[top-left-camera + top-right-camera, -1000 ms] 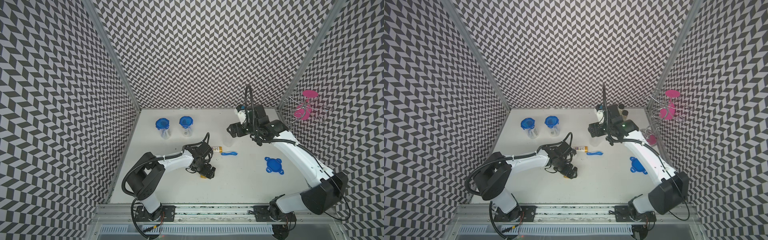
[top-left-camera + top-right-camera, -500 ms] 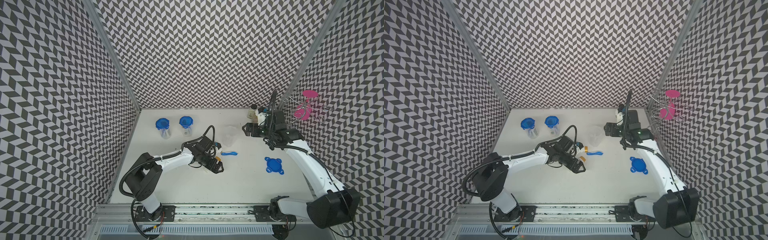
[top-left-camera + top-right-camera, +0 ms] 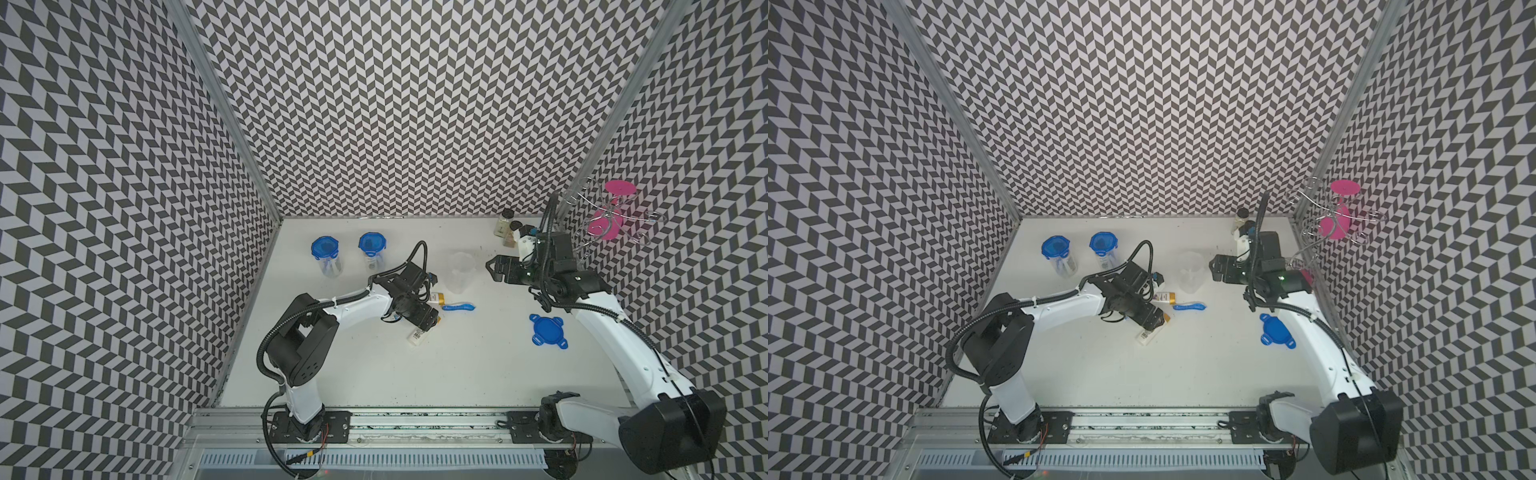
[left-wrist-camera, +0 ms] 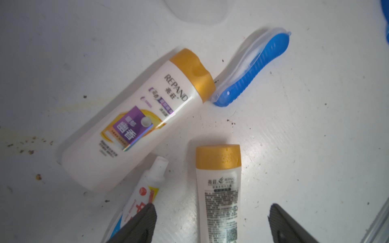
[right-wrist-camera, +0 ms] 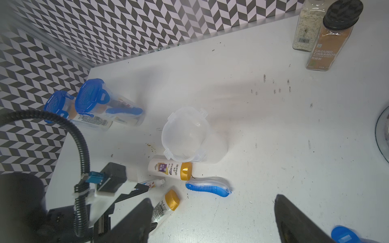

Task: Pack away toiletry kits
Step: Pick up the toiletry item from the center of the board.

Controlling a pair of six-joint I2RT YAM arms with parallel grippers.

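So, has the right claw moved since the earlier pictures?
Yes. Against the loose blue lid, which stayed put, the right claw drew away from the open cup, toward the spice jars.

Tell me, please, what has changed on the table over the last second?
The right gripper, open and empty, pulled back from over the open clear cup towards the spice jars. The left gripper slid towards the toothbrush and now straddles a small gold-capped tube, jaws open. Lidded cups, loose lid and toothbrush stayed put.
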